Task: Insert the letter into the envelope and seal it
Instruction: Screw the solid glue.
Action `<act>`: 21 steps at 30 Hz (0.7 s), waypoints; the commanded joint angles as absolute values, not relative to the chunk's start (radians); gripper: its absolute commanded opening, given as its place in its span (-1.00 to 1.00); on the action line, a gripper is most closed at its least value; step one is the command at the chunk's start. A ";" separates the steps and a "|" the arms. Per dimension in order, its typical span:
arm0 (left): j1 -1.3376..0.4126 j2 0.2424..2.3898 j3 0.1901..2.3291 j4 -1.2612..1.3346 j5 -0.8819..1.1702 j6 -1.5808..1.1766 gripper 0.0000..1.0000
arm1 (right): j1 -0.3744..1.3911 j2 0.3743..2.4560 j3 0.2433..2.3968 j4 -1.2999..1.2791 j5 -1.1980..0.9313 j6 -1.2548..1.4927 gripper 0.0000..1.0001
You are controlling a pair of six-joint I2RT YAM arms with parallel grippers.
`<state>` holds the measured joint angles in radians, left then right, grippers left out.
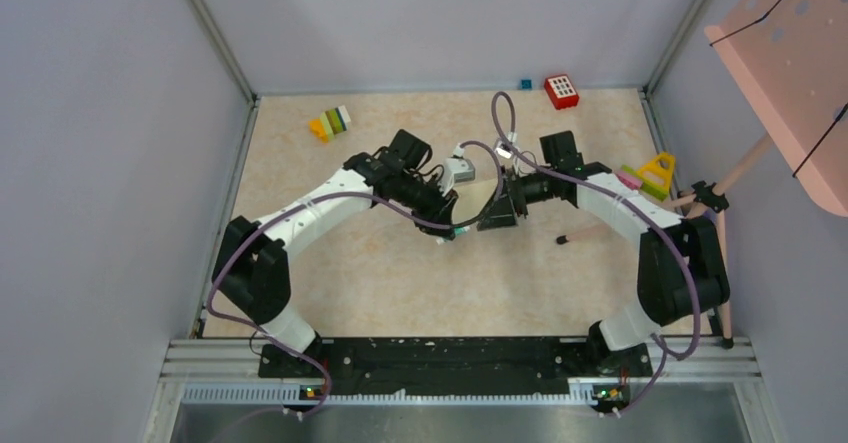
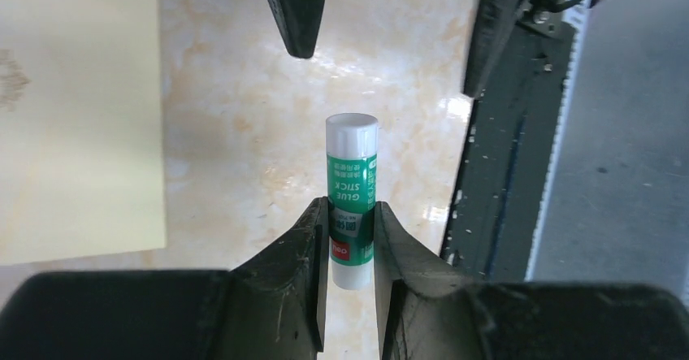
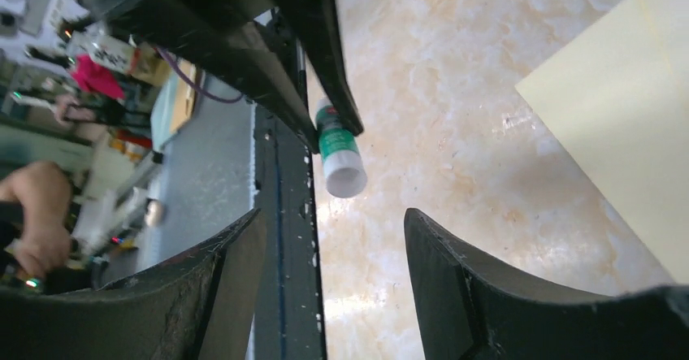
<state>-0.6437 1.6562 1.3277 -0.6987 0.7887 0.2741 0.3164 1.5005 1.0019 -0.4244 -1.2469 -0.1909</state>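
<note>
From above, your left gripper (image 1: 452,225) and right gripper (image 1: 497,213) face each other closely. Left wrist: the left one is clenched on the green-and-white plastic glue stick (image 2: 352,173), and the pale cream paper envelope (image 2: 73,116) lies flat alongside. Right wrist: the right jaws are spread, so centre the stick's white end between them before closing.

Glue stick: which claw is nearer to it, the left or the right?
Left. The left claw is shut on the glue stick body; the right claw stands open, facing its white cap, not touching.
</note>
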 commanded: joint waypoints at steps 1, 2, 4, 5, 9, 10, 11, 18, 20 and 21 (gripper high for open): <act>-0.698 1.559 1.284 -0.581 0.550 0.269 -1.00 | 0.284 1.574 1.031 -0.314 -1.287 0.038 0.24; -0.715 1.550 1.272 -0.568 0.515 0.275 -1.00 | 0.283 1.588 1.028 -0.290 -1.293 0.073 0.24; -0.744 1.541 1.259 -0.549 0.448 0.285 -1.00 | 0.283 1.614 1.026 -0.258 -1.315 0.119 0.23; -0.758 1.539 1.256 -0.543 0.413 0.291 -1.00 | 0.283 1.627 1.025 -0.239 -1.324 0.143 0.23; -0.809 1.550 1.250 -0.518 0.289 0.301 -1.00 | 0.285 1.665 1.011 -0.179 -1.335 0.233 0.17; -0.814 1.553 1.249 -0.512 0.274 0.301 -1.00 | 0.287 1.672 1.004 -0.168 -1.328 0.246 0.15; -0.819 1.556 1.249 -0.510 0.264 0.300 -1.00 | 0.291 1.676 1.002 -0.163 -1.322 0.251 0.14; -0.830 1.579 1.281 -0.537 0.226 0.296 -1.00 | 0.329 1.705 1.018 -0.251 -1.240 0.171 0.02; -0.832 1.576 1.276 -0.534 0.226 0.298 -1.00 | 0.336 1.716 1.028 -0.273 -1.246 0.156 -0.03; -0.833 1.574 1.274 -0.533 0.225 0.299 -1.00 | 0.339 1.718 1.033 -0.278 -1.247 0.153 -0.04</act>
<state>-0.8257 1.5780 1.2510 -0.5678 0.2520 0.2878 0.3168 1.6966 1.0023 -0.2417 -1.2587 0.1936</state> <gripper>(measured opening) 0.267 0.493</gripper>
